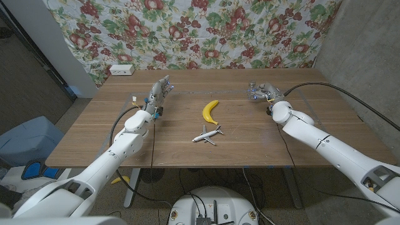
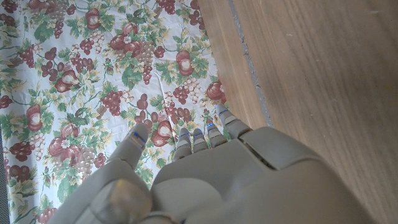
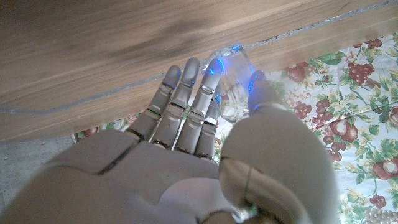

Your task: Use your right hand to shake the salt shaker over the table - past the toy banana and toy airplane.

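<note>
A small clear glass salt shaker (image 1: 252,93) stands on the far right part of the wooden table (image 1: 250,140). My right hand (image 1: 265,91) is gripping it. In the right wrist view the salt shaker (image 3: 231,87) sits in the gap between the thumb and the fingers (image 3: 198,93), which are nearly straight and grip it from both sides. The yellow toy banana (image 1: 210,110) lies near the table's middle. The white toy airplane (image 1: 207,134) lies just in front of the banana. My left hand (image 1: 159,92) holds nothing at the far left, fingers (image 2: 205,138) extended.
A small white box (image 1: 122,70) sits at the table's far left corner. A floral cloth (image 1: 206,31) hangs behind the table. Thin tape lines mark the tabletop near both hands. Black cables run along the right arm.
</note>
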Robot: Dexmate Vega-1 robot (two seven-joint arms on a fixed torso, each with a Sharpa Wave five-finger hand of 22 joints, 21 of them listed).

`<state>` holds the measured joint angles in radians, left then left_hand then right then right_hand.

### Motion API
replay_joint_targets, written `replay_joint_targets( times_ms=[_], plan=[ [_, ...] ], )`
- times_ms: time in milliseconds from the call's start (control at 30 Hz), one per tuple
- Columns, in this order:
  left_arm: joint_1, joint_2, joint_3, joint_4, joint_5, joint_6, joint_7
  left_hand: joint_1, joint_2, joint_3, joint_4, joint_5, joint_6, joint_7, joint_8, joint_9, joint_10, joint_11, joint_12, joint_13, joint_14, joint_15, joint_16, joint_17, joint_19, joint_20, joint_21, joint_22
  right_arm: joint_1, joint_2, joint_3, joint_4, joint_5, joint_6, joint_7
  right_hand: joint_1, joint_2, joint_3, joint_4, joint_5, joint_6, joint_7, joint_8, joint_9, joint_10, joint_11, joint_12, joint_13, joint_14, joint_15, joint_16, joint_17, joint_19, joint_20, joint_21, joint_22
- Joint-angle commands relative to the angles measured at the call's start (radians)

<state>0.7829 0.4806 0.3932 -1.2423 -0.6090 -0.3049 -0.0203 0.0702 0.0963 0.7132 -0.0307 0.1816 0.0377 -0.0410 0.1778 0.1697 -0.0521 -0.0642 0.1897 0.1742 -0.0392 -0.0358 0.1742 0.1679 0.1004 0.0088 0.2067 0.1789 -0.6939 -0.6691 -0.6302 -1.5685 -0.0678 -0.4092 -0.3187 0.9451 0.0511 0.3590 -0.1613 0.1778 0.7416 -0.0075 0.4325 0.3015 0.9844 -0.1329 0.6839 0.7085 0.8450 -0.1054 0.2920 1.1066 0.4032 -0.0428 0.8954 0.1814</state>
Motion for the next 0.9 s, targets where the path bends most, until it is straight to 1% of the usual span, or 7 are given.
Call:
replay_joint_targets(
  times_ms=[33,500,567,633,900],
  plan=[
    [-0.005,-0.002,0.001,0.007,-0.002,0.0,-0.004,-0.009,0.05,0.001,-0.005,0.002,0.01,0.0,0.003,0.004,-0.001,-0.009,0.002,0.004,-0.003,-0.037,0.003,0.002,-0.002,0.002,-0.001,0.004,0.021,0.006,-0.023,0.021,-0.013,-0.033,0.012,0.073,0.078,0.015,0.009,0.005,0.249,-0.048,0.005,0.0,0.004,-0.011,-0.002,0.001,-0.006,-0.107,-0.001,0.001,-0.004,-0.024,0.007,0.003],
    [-0.01,-0.003,0.001,0.015,-0.002,-0.003,-0.011,-0.011,0.046,0.0,-0.007,0.002,0.013,-0.002,0.004,0.004,-0.002,-0.009,0.001,0.004,-0.004,-0.036,0.003,0.002,-0.003,0.002,-0.001,0.004,0.052,0.009,-0.058,0.036,-0.037,-0.079,0.036,0.075,0.078,0.015,0.008,0.004,0.253,-0.049,0.003,-0.004,0.005,-0.013,-0.006,-0.002,-0.006,-0.107,-0.002,0.001,-0.004,-0.02,0.01,0.003],
    [-0.009,-0.003,0.001,0.016,-0.003,-0.004,-0.01,-0.012,0.045,-0.001,-0.007,0.002,0.013,-0.002,0.004,0.004,-0.002,-0.008,0.001,0.004,-0.005,-0.036,0.003,0.002,-0.003,0.002,-0.001,0.004,0.058,0.009,-0.068,0.037,-0.049,-0.094,0.038,0.074,0.076,0.014,0.008,0.003,0.251,-0.048,0.002,-0.005,0.001,-0.008,-0.01,-0.005,-0.008,-0.105,-0.003,0.0,-0.004,-0.02,0.011,0.003],
    [-0.009,-0.003,0.0,0.016,-0.004,-0.005,-0.011,-0.012,0.044,-0.001,-0.008,0.002,0.013,-0.003,0.004,0.004,-0.002,-0.009,0.001,0.004,-0.005,-0.037,0.003,0.002,-0.004,0.001,-0.001,0.004,0.063,0.008,-0.076,0.035,-0.057,-0.105,0.042,0.075,0.075,0.013,0.008,0.002,0.251,-0.049,0.001,-0.006,0.004,-0.009,-0.011,-0.008,-0.008,-0.106,-0.003,0.0,-0.004,-0.019,0.011,0.003],
    [-0.008,-0.003,0.0,0.015,-0.004,-0.005,-0.011,-0.012,0.044,-0.001,-0.009,0.002,0.014,-0.002,0.004,0.004,-0.002,-0.009,0.001,0.004,-0.004,-0.036,0.003,0.002,-0.003,0.001,-0.001,0.004,0.066,0.007,-0.079,0.034,-0.061,-0.114,0.046,0.077,0.073,0.011,0.007,0.001,0.249,-0.051,-0.002,-0.01,0.002,-0.006,-0.018,-0.015,-0.008,-0.107,-0.003,-0.002,-0.004,-0.018,0.013,0.002]
  ],
)
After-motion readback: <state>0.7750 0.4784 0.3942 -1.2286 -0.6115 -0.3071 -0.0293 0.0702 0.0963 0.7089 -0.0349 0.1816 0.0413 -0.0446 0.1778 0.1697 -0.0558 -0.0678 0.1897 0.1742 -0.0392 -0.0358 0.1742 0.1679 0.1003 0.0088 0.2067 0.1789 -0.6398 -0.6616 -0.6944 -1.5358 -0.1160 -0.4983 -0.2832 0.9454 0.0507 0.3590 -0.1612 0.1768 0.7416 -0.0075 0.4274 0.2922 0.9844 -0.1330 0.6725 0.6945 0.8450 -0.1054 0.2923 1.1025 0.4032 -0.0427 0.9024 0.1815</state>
